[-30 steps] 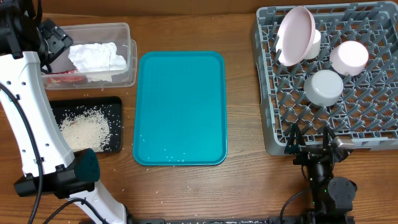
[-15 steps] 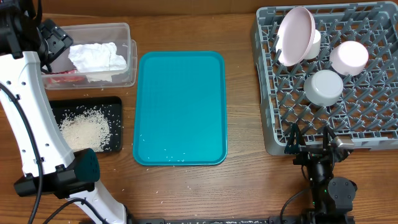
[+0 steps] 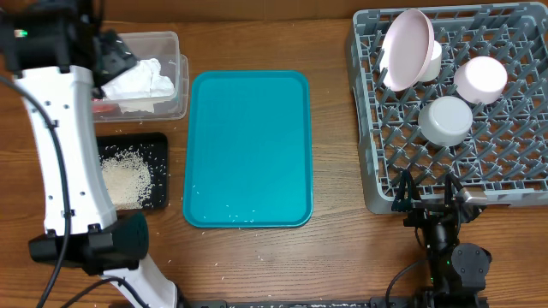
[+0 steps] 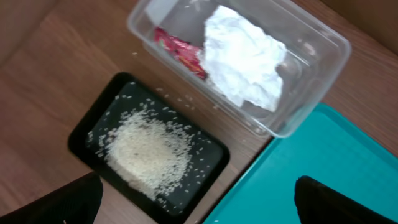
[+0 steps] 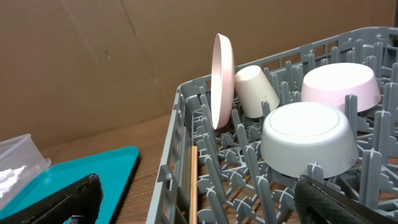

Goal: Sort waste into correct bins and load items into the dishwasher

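Note:
A crumpled white napkin (image 4: 242, 56) and a red sauce packet (image 4: 180, 50) lie in the clear tub (image 4: 336, 43). Rice (image 4: 146, 152) is heaped in the black tray (image 4: 81, 134) beside it. My left gripper (image 4: 199, 202) hangs open high above these two bins, holding nothing. In the grey dish rack (image 3: 370, 202) stand the larger pale pink plate (image 3: 407, 47) on edge, the white cup (image 3: 432, 62), the grey bowl (image 3: 445, 120) and the small white plate (image 3: 479, 79), both upturned. My right gripper (image 3: 425, 192) rests open at the rack's near edge, empty.
The teal serving tray (image 3: 248, 145) lies mid-table with a few stray grains at its near end. My white left arm (image 3: 64, 145) covers the left part of both bins in the overhead view. A wooden stick (image 5: 194, 180) lies inside the rack's left wall.
My left arm has swung to the right, so it now covers more of the clear tub and the black tray. The right arm has not moved.

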Available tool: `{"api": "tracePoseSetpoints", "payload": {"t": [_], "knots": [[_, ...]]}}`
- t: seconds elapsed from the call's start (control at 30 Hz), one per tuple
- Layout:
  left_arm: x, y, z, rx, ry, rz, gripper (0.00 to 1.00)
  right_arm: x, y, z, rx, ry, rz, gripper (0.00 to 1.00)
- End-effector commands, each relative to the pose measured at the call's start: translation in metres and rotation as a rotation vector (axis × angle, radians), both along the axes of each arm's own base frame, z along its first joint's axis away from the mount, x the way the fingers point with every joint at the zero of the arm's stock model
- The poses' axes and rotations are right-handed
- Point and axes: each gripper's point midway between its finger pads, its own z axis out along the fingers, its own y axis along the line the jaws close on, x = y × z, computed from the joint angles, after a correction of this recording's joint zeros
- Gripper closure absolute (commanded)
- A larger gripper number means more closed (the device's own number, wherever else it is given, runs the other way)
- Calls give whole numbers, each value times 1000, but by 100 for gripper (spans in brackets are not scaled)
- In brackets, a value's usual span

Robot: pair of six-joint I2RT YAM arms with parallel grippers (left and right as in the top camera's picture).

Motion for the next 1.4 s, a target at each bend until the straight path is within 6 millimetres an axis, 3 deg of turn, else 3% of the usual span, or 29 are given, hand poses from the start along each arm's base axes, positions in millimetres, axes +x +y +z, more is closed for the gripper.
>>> {"api": "tracePoseSetpoints", "payload": {"t": [0.0,0.13,0.27,0.53,0.77,0.87,0.97,1.13,1.2,1.37], "knots": [[-16,-19,8,21,-36,-63,0,0,0,-1,-4,-6,-3,0],[-30,-39,-18,11,-19,-116,0,0,0,-1,-4,-6,-3,0],[-60,-50,-50,2,13,-132,0,0,0,-1,-4,-6,-3,0],[-136,-47,-107,-5,19,-115,0,0,0,-1,-4,-6,-3,0],[-191,-44,-128,4,-35,-114,0,0,0,-1,-3,-6,-3,0],[-193,-44,-138,35,-94,-173,0,0,0,-1,-4,-6,-3,0],[-180,-52,-152,49,-186,-273,0,0,0,-1,-4,-6,-3,0],[-157,-82,-177,15,-386,-477,0,0,0,-1,-4,-6,-3,0],[-151,-96,-181,-2,-473,-560,0,0,0,-1,-4,-6,-3,0],[-150,-98,-181,38,-616,-576,0,0,0,-1,-4,-6,-3,0]]}}
